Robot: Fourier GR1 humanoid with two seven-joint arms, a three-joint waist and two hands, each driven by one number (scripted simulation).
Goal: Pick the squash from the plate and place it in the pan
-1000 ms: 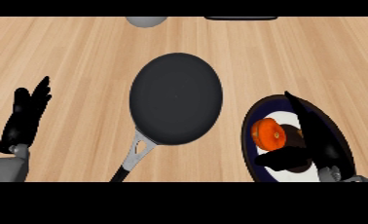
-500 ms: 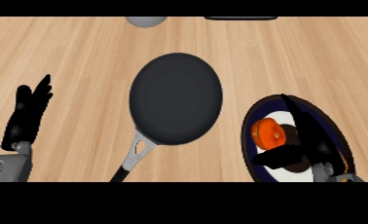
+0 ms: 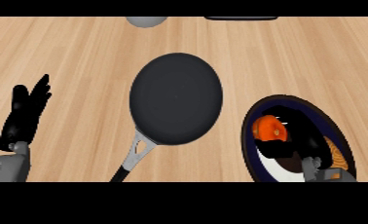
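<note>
The orange squash (image 3: 268, 127) lies on the left part of a dark-rimmed plate (image 3: 253, 116) at the lower right. My right hand (image 3: 300, 142) lies over the plate's middle with its fingers curled against the squash's right and lower sides, hiding part of it. The black pan (image 3: 176, 98) sits in the middle of the counter to the left of the plate, holding nothing, with its grey handle (image 3: 138, 150) pointing toward the lower edge. My left hand (image 3: 25, 116) rests open at the left edge, fingers up.
A grey rounded object (image 3: 146, 21) sits at the counter's far edge, above the pan. A dark flat item (image 3: 241, 18) lies at the far edge to its right. Bare wooden counter (image 3: 79, 57) surrounds the pan.
My right hand's fingers, straight over the plate a second ago, have come down and curled round the squash. The left hand, pan and plate have stayed put.
</note>
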